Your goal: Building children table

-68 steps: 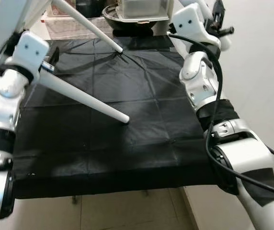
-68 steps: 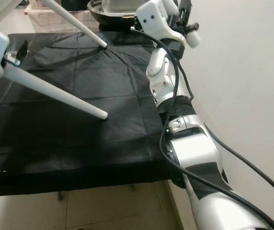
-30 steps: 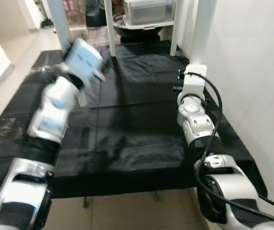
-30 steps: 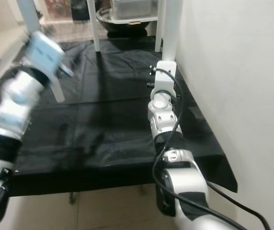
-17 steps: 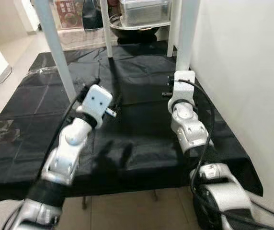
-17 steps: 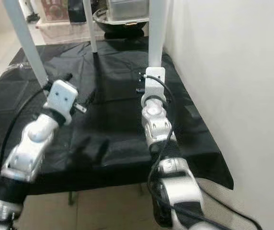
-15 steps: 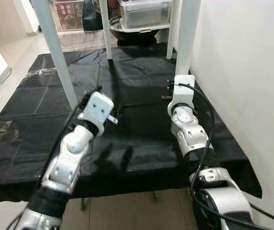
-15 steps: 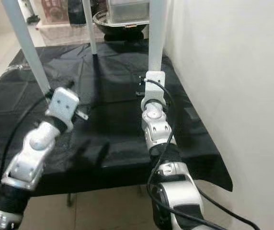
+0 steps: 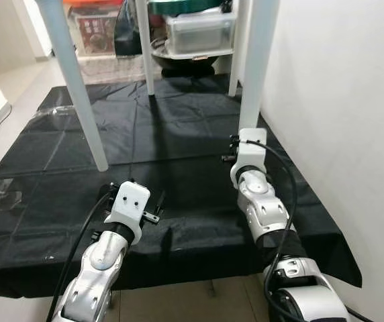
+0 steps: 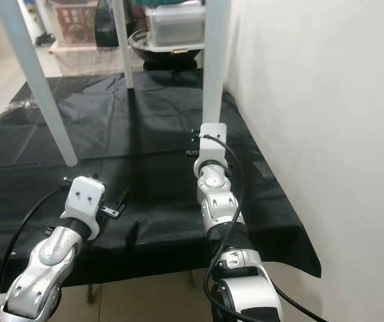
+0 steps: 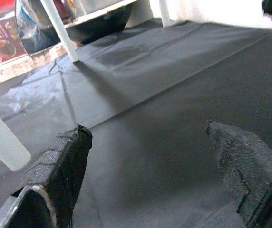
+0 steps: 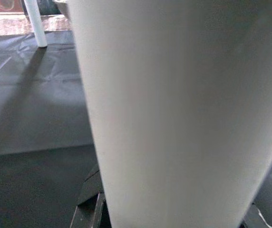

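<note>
No words or numbers can be read anywhere; a red box (image 9: pixel 91 33) at the back has a picture and some print on it, but the print is too small and blurry to make out.

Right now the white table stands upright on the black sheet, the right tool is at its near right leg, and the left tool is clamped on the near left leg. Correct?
Not quite. The left tool is open and holds nothing, hovering low over the black sheet, apart from the near left leg; the left wrist view shows its fingers spread. The right tool is at the near right leg.
</note>
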Robot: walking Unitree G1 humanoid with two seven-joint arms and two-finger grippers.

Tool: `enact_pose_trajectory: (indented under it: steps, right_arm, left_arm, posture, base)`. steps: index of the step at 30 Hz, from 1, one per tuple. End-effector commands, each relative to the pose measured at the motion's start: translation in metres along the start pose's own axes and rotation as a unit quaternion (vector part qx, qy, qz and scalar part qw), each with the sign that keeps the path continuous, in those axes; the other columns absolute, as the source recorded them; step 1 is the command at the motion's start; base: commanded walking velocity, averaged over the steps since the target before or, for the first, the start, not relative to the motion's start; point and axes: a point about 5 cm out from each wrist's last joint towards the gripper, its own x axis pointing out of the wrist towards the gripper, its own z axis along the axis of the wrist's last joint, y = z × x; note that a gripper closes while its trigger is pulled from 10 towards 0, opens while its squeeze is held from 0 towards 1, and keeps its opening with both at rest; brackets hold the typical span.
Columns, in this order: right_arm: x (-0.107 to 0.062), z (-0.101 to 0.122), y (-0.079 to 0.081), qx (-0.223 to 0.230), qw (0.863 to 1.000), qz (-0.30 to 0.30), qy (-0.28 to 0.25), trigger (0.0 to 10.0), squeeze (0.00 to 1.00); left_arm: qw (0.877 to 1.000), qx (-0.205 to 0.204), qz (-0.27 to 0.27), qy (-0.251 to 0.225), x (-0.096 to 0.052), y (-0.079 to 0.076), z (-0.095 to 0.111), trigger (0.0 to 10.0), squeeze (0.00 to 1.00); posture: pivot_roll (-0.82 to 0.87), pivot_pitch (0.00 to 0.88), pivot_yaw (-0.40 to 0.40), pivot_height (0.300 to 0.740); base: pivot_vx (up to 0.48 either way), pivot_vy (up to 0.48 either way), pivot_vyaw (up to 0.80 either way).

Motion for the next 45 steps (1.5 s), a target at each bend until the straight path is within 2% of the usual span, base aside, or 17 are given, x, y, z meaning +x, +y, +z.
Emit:
enact_pose_trajectory:
  steps: [1, 12, 13, 14, 18, 19, 25, 30, 36, 38, 44, 45]
  right_arm:
    - [-0.012, -0.061, 0.009, 0.013, 0.990, 0.033, 0.139, 10.0, 0.00]
    - [-0.011, -0.049, 0.010, 0.025, 0.994, 0.051, 0.098, 10.0, 0.00]
    - [-0.011, -0.049, 0.010, 0.026, 0.994, 0.053, 0.097, 10.0, 0.24]
    - [-0.011, -0.048, 0.010, 0.023, 0.994, 0.052, 0.093, 10.0, 1.00]
    - [-0.011, -0.046, 0.010, 0.016, 0.995, 0.059, 0.084, 10.0, 1.00]
    - [-0.011, -0.045, 0.010, 0.016, 0.995, 0.058, 0.080, 10.0, 0.00]
    - [-0.014, -0.036, 0.006, 0.015, 0.997, 0.060, 0.047, 10.0, 0.00]
    - [-0.020, -0.028, -0.004, -0.003, 0.999, 0.050, 0.011, 10.0, 0.00]
    - [-0.034, -0.025, -0.009, 0.015, 0.997, 0.071, -0.007, 10.0, 0.00]
    - [-0.034, -0.025, -0.009, 0.015, 0.997, 0.071, -0.007, 10.0, 0.00]
    - [-0.052, -0.018, -0.014, 0.021, 0.995, 0.073, -0.066, 10.0, 0.00]
    - [-0.064, -0.020, -0.013, -0.009, 0.992, 0.098, -0.074, 10.0, 0.00]
  left_arm:
    - [1.000, 0.001, 0.002, 0.012, -0.004, -0.001, -0.001, 10.0, 0.00]
    - [1.000, -0.001, 0.005, 0.019, -0.004, 0.000, 0.001, 10.0, 0.00]
    - [1.000, -0.002, 0.005, 0.020, -0.004, 0.000, 0.000, 10.0, 0.00]
    - [1.000, -0.002, 0.004, 0.020, -0.004, -0.001, 0.001, 10.0, 0.00]
    - [1.000, -0.002, 0.003, 0.022, -0.004, -0.001, 0.001, 10.0, 0.00]
    - [1.000, -0.001, 0.004, 0.022, -0.003, -0.001, 0.001, 10.0, 0.00]
    - [1.000, 0.002, 0.006, 0.020, -0.001, 0.003, 0.003, 10.0, 0.00]
    - [1.000, 0.003, 0.006, 0.019, -0.001, 0.003, 0.003, 10.0, 0.00]
    - [1.000, -0.002, 0.001, 0.022, -0.008, 0.000, 0.003, 10.0, 0.00]
    - [1.000, -0.002, 0.001, 0.022, -0.008, 0.000, 0.003, 10.0, 0.00]
    - [0.999, -0.021, -0.007, 0.028, -0.020, -0.006, 0.002, 10.0, 0.00]
    - [0.998, -0.045, -0.004, 0.037, -0.027, -0.011, 0.001, 10.0, 0.00]
  posture:
    - [0.21, 0.094, 0.004, 0.740]
    - [0.20, 0.096, 0.004, 0.740]
    - [0.20, 0.098, 0.006, 0.740]
    - [0.20, 0.098, 0.004, 0.740]
    - [0.21, 0.099, 0.004, 0.740]
    - [0.20, 0.099, 0.005, 0.740]
    - [0.20, 0.099, 0.005, 0.740]
    - [0.20, 0.098, 0.004, 0.740]
    - [0.19, 0.092, 0.004, 0.740]
    - [0.19, 0.092, 0.004, 0.740]
    - [0.19, 0.076, 0.005, 0.740]
    - [0.18, 0.066, 0.000, 0.740]
  base:
    - [0.000, 0.000, 0.00]
    - [0.000, 0.000, 0.00]
    - [0.000, 0.000, 0.00]
    - [0.000, 0.000, 0.00]
    - [0.000, 0.000, 0.00]
    - [0.000, 0.000, 0.00]
    - [0.000, 0.000, 0.00]
    - [0.000, 0.000, 0.00]
    - [0.000, 0.000, 0.00]
    - [0.000, 0.000, 0.00]
    - [0.000, 0.000, 0.00]
    - [0.000, 0.000, 0.00]
